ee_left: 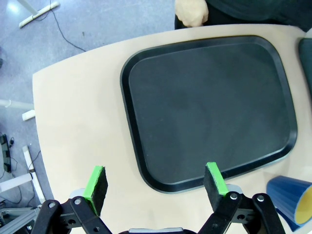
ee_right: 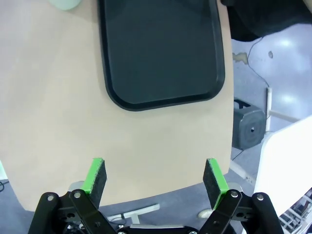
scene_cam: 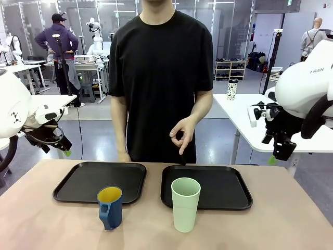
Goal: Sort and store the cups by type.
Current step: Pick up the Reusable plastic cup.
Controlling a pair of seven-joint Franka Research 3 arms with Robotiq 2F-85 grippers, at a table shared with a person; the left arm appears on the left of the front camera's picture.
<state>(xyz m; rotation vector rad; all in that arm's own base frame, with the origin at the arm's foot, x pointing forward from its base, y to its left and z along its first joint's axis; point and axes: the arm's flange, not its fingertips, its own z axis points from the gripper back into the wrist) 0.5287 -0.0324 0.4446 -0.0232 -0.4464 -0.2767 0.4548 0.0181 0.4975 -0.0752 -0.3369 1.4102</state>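
mug (scene_cam: 110, 208) before left tray (scene_cam: 83, 182) (tumbler (scene_cam: 186, 205) before right tray (scene_cam: 223, 187))

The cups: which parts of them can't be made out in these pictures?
- Blue mug, left wrist view: cut off by the right and bottom edges, so its handle is only partly seen.
- Mint tumbler, right wrist view: cut to a sliver by the top edge.
- Front view: the inside bottoms of both are hidden by their own walls.

The white rounded housing of the right robot arm (scene_cam: 304, 86) carries the dark grey capital letters "RAN" (scene_cam: 316, 69) on its upper part, in the front view near the picture's right edge. The lettering runs horizontally. Characters on either side of these three letters cannot be made out.
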